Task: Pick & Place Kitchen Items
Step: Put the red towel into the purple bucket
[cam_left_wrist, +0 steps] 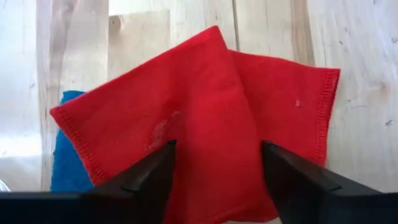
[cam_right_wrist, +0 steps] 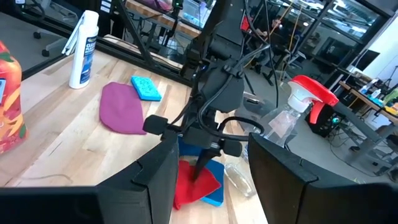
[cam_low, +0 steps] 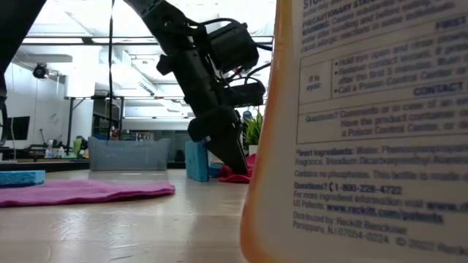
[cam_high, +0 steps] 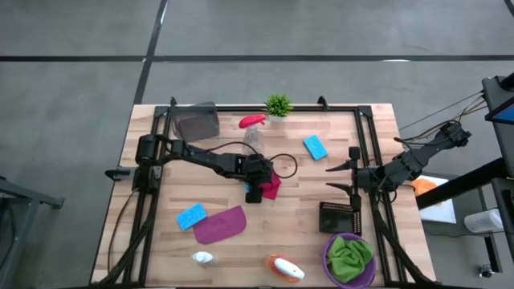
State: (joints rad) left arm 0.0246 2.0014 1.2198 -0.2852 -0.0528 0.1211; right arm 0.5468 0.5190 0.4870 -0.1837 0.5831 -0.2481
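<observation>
A magenta-red cloth (cam_left_wrist: 205,93) lies folded on the table's middle (cam_high: 274,185), its left part over a blue sponge (cam_left_wrist: 65,171). My left gripper (cam_left_wrist: 217,149) comes down on the cloth (cam_right_wrist: 186,183) slanting from the left, open, with one fingertip on each side of the cloth's middle. My right gripper (cam_high: 340,178) waits open above the table's right side, nothing between its fingers (cam_right_wrist: 205,155). My left gripper sets both fingertips (cam_left_wrist: 166,151) on the top face of the folded cloth (cam_left_wrist: 214,140), near its near edge. The fingers slant down from above and stand wide apart. The cloth stays flat on the table and the sponge, not gathered between them.
A second blue sponge (cam_high: 315,146), a red-topped clear bottle (cam_high: 253,128), a plant (cam_high: 279,104) and a grey plastic bin lie farther back. Near the front are a blue sponge (cam_high: 191,216), purple cloth (cam_high: 219,225), white bottle (cam_high: 203,258), orange bottle (cam_high: 285,269) and a purple bowl (cam_high: 329,255) holding a green cloth.
</observation>
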